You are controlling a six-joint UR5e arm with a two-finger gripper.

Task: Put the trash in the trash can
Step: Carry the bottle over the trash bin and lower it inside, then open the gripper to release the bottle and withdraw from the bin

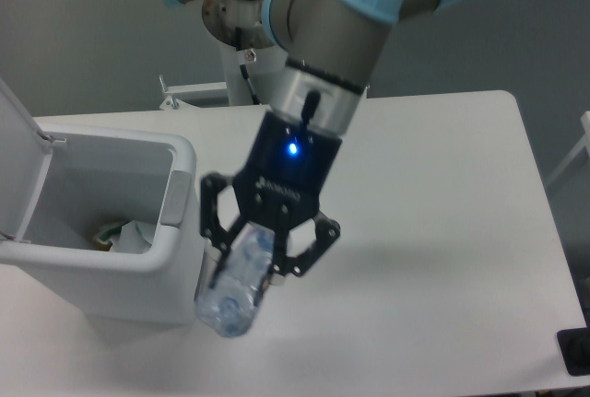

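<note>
My gripper (249, 263) is raised well above the table and shut on the flattened clear plastic bottle (234, 291), which hangs down toward the camera. It hovers just right of the white trash can (175, 231), whose lid stands open at the left. Inside the can lies crumpled whitish trash (124, 233) at the bottom.
The arm's base column (253, 56) stands behind the table's far edge. A dark object (576, 351) sits at the table's lower right corner. The white table (442, 231) stretches to the right of the gripper.
</note>
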